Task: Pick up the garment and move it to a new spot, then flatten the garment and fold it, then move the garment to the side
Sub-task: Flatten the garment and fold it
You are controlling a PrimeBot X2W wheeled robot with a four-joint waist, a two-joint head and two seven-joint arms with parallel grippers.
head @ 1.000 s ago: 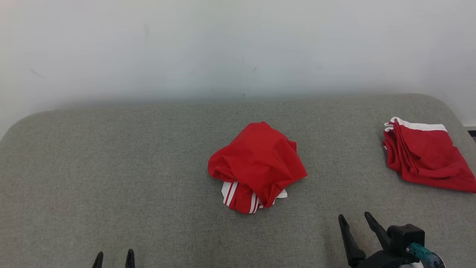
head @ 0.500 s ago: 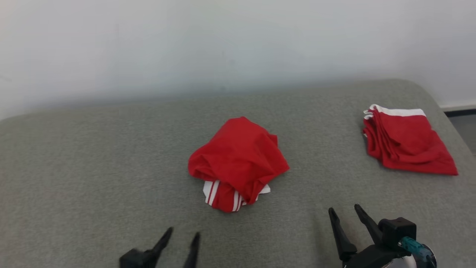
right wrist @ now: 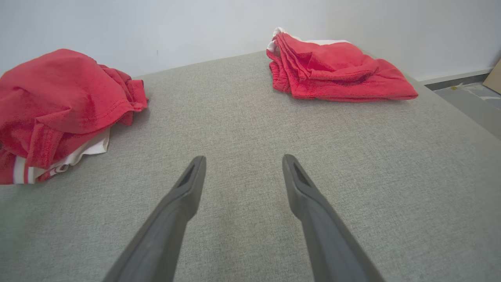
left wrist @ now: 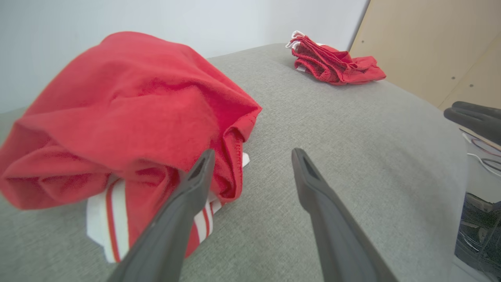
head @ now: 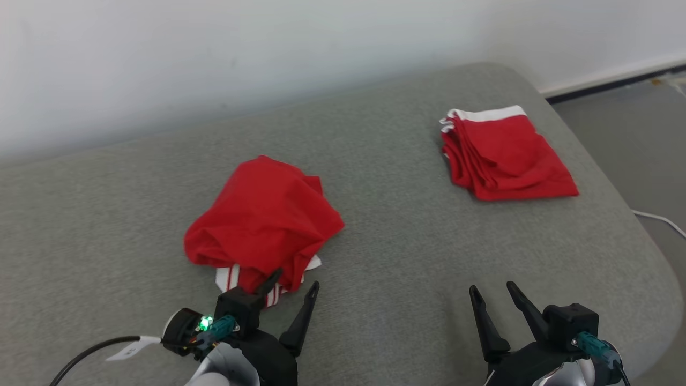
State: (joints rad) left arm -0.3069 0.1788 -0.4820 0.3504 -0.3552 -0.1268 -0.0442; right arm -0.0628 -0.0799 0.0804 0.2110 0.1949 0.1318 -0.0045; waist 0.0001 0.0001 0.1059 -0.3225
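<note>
Currently the garment (head: 262, 214) lies crumpled in a red heap on the grey cushion (head: 402, 241), left of middle in the head view, with its white-striped edge poking out on the near side. The left gripper (head: 296, 279) is just beside that edge, fingers spread apart; I cannot tell whether one finger touches the stripes. The right gripper (head: 491, 287), fingers also apart, holds nothing over bare cushion. Folded red clothes (head: 501, 155) lie far right.
</note>
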